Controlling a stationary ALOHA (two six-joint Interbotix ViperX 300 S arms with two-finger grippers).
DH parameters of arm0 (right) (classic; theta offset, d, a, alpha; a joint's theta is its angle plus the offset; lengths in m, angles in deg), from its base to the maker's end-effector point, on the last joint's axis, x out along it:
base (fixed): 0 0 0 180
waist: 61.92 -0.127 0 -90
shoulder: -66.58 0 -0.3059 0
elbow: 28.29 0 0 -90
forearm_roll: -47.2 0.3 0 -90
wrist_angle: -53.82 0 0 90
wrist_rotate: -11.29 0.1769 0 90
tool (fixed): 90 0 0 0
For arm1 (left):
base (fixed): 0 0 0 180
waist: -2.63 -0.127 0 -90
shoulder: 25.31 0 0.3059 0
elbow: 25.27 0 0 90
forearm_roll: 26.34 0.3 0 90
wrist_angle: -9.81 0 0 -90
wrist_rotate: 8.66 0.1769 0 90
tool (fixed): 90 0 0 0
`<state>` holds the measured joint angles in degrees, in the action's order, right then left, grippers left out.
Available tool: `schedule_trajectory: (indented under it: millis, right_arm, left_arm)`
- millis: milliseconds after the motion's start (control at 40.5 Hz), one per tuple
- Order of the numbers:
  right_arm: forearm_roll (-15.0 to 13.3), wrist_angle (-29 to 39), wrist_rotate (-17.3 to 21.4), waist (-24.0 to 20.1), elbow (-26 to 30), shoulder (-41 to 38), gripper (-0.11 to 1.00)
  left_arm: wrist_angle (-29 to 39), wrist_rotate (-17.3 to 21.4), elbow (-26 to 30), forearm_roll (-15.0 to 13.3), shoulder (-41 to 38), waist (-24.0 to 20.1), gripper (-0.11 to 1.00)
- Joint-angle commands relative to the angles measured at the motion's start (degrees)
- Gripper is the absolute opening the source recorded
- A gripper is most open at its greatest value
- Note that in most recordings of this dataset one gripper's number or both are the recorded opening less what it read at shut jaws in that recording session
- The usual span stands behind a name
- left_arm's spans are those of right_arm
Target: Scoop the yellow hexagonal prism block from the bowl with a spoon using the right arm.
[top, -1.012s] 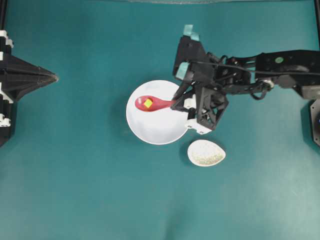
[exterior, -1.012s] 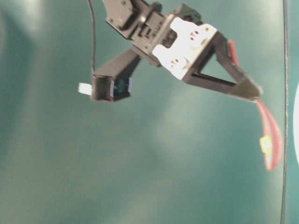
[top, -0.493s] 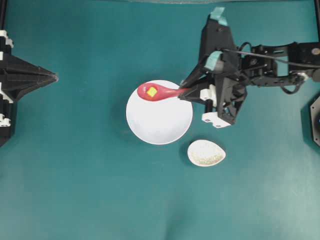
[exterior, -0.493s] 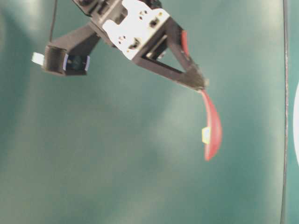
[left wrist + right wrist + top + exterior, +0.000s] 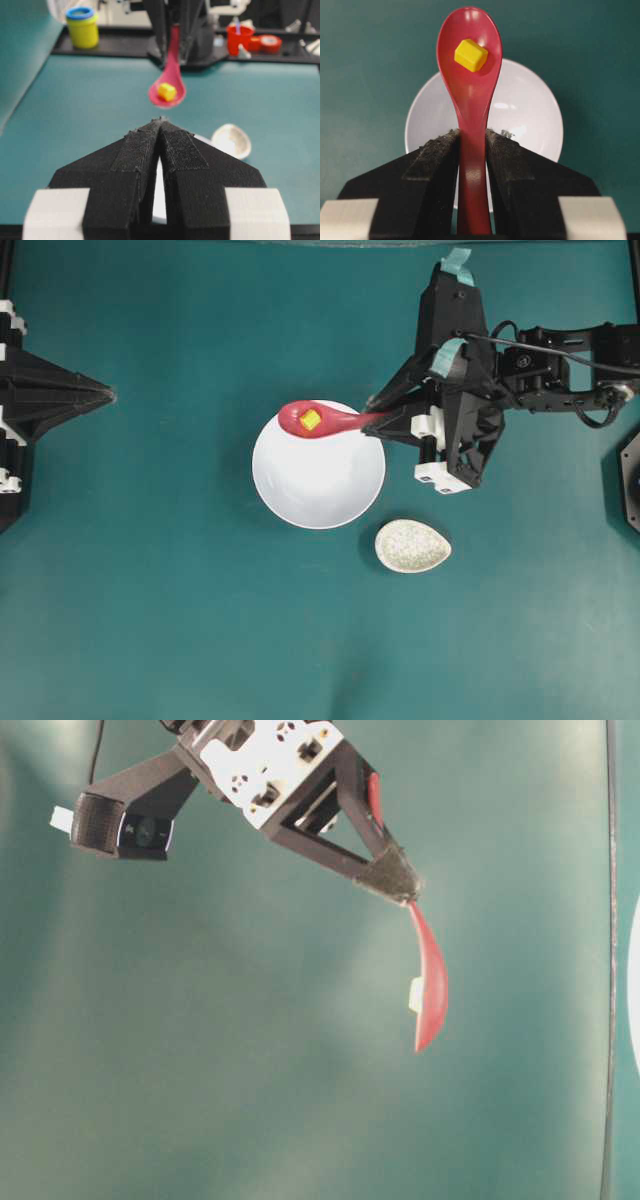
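My right gripper (image 5: 377, 420) (image 5: 472, 133) is shut on the handle of the pink-red spoon (image 5: 322, 421) (image 5: 471, 90) (image 5: 428, 982). The yellow hexagonal prism block (image 5: 311, 420) (image 5: 470, 54) (image 5: 166, 91) lies in the spoon's scoop. The spoon hangs in the air above the far rim of the white bowl (image 5: 318, 480) (image 5: 530, 110), whose inside shows nothing else. My left gripper (image 5: 110, 395) (image 5: 160, 120) rests shut at the left edge of the table, far from the bowl, with nothing in it.
A speckled egg-shaped spoon rest (image 5: 412, 545) (image 5: 231, 140) lies just right of the bowl's near side. In the left wrist view a yellow tub with a blue lid (image 5: 82, 27) and a red cup (image 5: 238, 39) stand on a dark ledge beyond the teal table.
The right arm has lifted the spoon with the yellow block out of the bowl and drawn it back toward the bowl's far rim. The left arm has not moved.
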<state>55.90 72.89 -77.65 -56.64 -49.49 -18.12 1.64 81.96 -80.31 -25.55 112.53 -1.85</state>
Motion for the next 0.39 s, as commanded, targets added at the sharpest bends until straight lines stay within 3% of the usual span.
schedule_trajectory:
  millis: [0, 370]
  right_arm:
    - [-0.1, -1.0, -0.2, 0.0, 0.7, 1.3, 0.24]
    - [0.0, -1.1, 0.0, 0.0, 0.6, 2.5, 0.24]
  left_arm:
    - [-0.6, -0.1, 1.7, 0.2, -0.4, -0.2, -0.01]
    - [-1.2, -0.9, 1.7, 0.2, -0.4, -0.1, -0.01]
